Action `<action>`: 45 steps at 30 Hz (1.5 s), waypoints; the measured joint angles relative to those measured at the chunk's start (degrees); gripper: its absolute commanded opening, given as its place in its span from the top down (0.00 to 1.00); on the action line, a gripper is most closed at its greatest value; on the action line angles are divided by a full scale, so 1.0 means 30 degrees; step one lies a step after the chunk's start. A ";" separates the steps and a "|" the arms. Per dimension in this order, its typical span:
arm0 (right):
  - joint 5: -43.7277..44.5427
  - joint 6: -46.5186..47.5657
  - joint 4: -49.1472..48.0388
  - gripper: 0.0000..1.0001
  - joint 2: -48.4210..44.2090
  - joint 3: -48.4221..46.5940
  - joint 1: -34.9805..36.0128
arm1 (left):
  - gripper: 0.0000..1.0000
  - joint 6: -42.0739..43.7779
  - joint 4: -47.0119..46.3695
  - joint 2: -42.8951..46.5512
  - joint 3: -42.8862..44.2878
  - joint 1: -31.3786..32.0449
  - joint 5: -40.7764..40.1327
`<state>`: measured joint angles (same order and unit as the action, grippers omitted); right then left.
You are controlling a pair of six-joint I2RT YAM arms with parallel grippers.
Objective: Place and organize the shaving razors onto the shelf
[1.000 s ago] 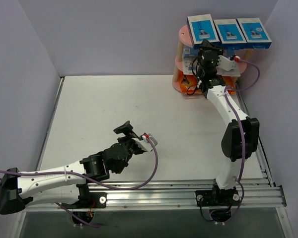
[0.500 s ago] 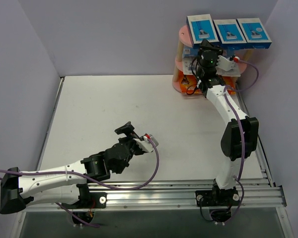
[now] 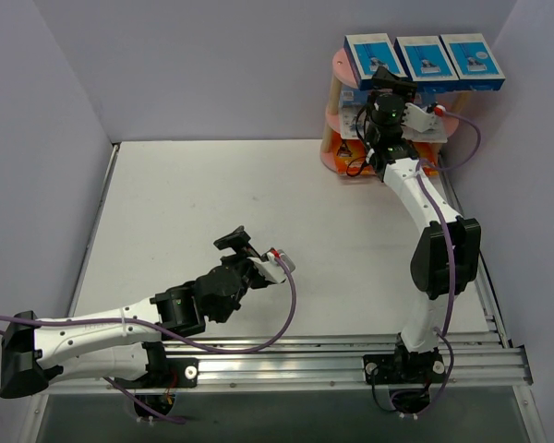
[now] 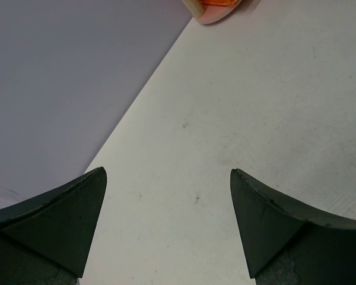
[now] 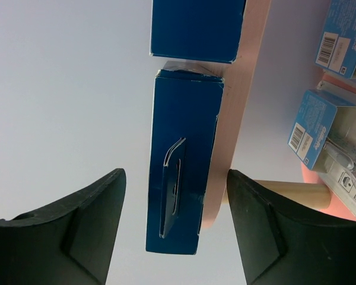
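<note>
The pink three-tier shelf (image 3: 338, 65) stands at the table's far right corner. Three blue-grey razor boxes lie in a row on its top board: left (image 3: 372, 57), middle (image 3: 427, 57), right (image 3: 473, 55). My right gripper (image 3: 388, 83) is raised at the top board, just in front of the left box. In the right wrist view its jaws (image 5: 175, 172) are open on either side of that box's end (image 5: 184, 160), with gaps on both sides, beside the pink board's edge (image 5: 246, 77). My left gripper (image 3: 238, 247) is open and empty above bare table (image 4: 166, 172).
White-blue Gillette blister cards (image 5: 311, 127) sit on the middle tier, and orange packs (image 3: 351, 148) show on the bottom tier. A wooden post (image 5: 285, 191) is close to my right finger. Purple walls enclose the table. The shelf's base (image 4: 216, 9) shows far off in the left wrist view.
My right gripper has opened wider, and the left blue-grey box has shifted slightly to the left. The left arm has barely moved.
</note>
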<state>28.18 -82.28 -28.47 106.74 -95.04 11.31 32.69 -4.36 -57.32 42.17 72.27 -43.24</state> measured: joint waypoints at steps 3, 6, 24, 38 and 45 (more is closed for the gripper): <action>-0.0007 0.0029 -0.0007 0.31 0.0000 -0.0007 0.0000 | 0.06 -0.0080 0.0080 -0.0051 0.0029 0.0000 0.0000; -0.0058 0.0219 -0.0007 0.27 0.0000 -0.0007 0.0000 | 0.06 -0.0168 0.0124 -0.0117 0.0029 0.0000 0.0007; -0.0350 0.0794 0.0073 0.00 -0.1690 0.1253 0.0284 | 0.06 -0.0182 0.0291 -0.0153 0.0066 0.0000 -0.0007; -0.0517 0.1370 0.0495 0.00 -0.6637 0.6062 0.0663 | 0.06 -0.0168 0.0415 -0.0153 0.0117 -0.0051 -0.0372; -0.1413 0.4131 0.2106 0.00 -0.8247 0.6608 0.1880 | 0.06 -0.0189 0.0386 0.0095 0.0262 -0.0933 -0.0976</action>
<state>23.94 -69.89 -22.15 82.00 -75.22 16.95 32.12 -3.20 -57.04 42.96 69.47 -46.17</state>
